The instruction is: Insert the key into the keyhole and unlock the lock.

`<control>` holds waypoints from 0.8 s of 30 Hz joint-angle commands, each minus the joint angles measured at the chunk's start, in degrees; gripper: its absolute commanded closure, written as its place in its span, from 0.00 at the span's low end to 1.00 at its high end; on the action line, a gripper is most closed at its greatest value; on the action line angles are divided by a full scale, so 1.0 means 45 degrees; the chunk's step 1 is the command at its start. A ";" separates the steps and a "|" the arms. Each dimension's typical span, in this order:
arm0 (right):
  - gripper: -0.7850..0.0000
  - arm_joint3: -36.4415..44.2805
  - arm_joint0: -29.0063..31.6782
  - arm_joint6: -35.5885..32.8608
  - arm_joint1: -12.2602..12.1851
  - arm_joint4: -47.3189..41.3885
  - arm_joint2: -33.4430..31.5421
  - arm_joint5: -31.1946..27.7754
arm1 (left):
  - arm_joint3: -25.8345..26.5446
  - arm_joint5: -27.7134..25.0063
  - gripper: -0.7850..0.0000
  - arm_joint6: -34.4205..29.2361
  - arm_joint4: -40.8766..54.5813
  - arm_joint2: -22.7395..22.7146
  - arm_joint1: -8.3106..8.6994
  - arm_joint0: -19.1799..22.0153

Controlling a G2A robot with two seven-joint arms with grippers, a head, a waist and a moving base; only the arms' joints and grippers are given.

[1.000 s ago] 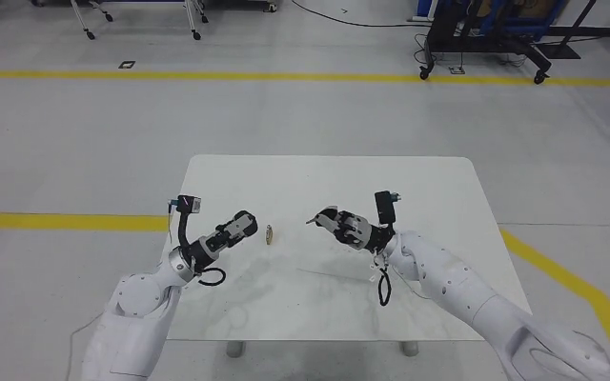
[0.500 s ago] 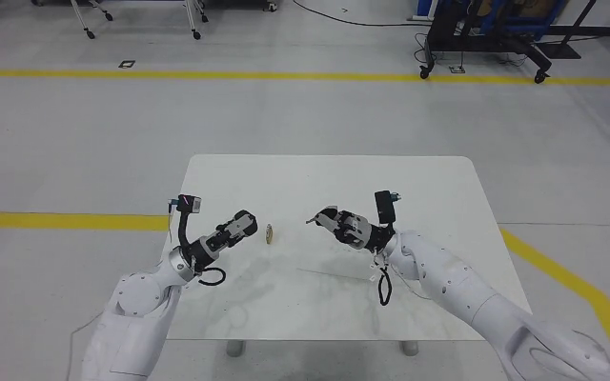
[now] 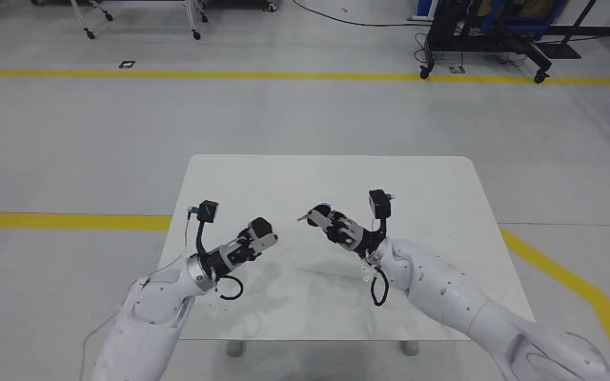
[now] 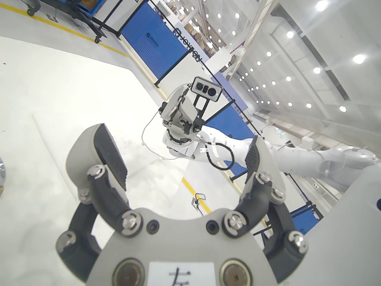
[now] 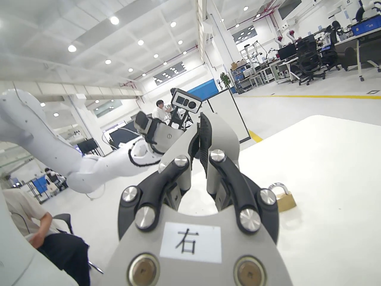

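**Surface.** White rectangular table with rounded corners [image 3: 419,181], matte, at the centre of the top view.

**Floor.** Pale grey glossy floor [image 3: 286,114]. Crossed by one yellow line [image 3: 238,74] along the upper part of the top view and by a second yellow line [image 3: 67,221] at mid-height, meeting the table's left edge.

**Room fittings.**
- Black wheeled frame [image 3: 486,48] in the upper right corner of the top view.
- Castor legs of a metal stand [image 3: 143,19] in the upper left.
- Small dark floor plate [image 3: 127,65] beside the upper line.
- Blue perforated panels [image 4: 160,49] under a high ceiling with rows of round lights [image 4: 297,46].
- Workbenches with black office chairs [image 5: 309,57] along the far side of the hall.

**Left gripper** [image 3: 264,233]. Poised over the table, left of centre in the top view, pointing toward the other arm. Grey fingers [image 4: 110,153] with black ribbed pads, spread wide apart, holding nothing.

**Right gripper** [image 3: 317,217]. Poised over the table's middle, facing the left gripper and near it, not touching. Fingers drawn almost together, pinching a thin key [image 3: 306,218]; tip juts out toward the left gripper.

**Lock.** Brass-bodied padlock with a silver arched shackle [image 5: 281,197]. Rests on the table top, beneath the left gripper. Keyhole not discernible.
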State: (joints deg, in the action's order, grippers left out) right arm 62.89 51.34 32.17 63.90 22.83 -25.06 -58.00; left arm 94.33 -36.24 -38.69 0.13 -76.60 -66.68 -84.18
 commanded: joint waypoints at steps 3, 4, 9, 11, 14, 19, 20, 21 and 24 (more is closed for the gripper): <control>1.00 0.0670 -0.0143 -0.1634 -0.0217 -0.2091 0.0370 0.0000 | -0.0200 -0.0043 0.17 0.0344 0.0041 0.0752 -0.0111 0.0473; 1.00 0.0792 -0.0170 -0.2008 -0.0272 -0.2597 0.0418 0.0000 | -0.0262 -0.0024 0.27 0.0429 -0.0002 0.0913 -0.0138 0.0593; 1.00 0.1093 -0.0269 -0.3839 -0.0476 -0.4571 0.0330 0.0000 | -0.0345 0.0117 0.49 0.0892 -0.0343 0.1430 -0.0230 0.1043; 1.00 0.1063 -0.0227 -0.4493 -0.0549 -0.5042 0.0171 0.0000 | -0.0411 0.0156 0.53 0.0983 -0.0308 0.1469 -0.0236 0.1150; 1.00 0.0977 -0.0144 -0.5252 -0.0592 -0.5455 -0.0114 0.0000 | -0.0537 0.0148 0.59 0.1077 -0.0205 0.1456 -0.0231 0.1240; 1.00 0.0969 0.0033 -0.6357 -0.0553 -0.6160 -0.0569 0.0000 | -0.0706 0.0090 0.63 0.1123 -0.0058 0.1459 -0.0213 0.1284; 1.00 0.0964 0.0079 -0.6575 -0.0536 -0.6300 -0.0656 0.0000 | -0.0747 0.0081 0.64 0.1117 -0.0047 0.1473 -0.0210 0.1289; 1.00 0.0957 0.0119 -0.6780 -0.0517 -0.6434 -0.0753 0.0000 | -0.0775 0.0083 0.64 0.1105 -0.0051 0.1497 -0.0208 0.1296; 1.00 0.0931 0.0249 -0.7393 -0.0454 -0.6761 -0.1043 0.0000 | -0.0842 0.0069 0.64 0.1122 -0.0108 0.1591 -0.0209 0.1343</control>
State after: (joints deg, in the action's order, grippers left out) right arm 67.12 52.29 -0.16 61.77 -7.15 -29.32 -58.00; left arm 90.65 -35.90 -33.69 -0.22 -69.60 -67.62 -78.22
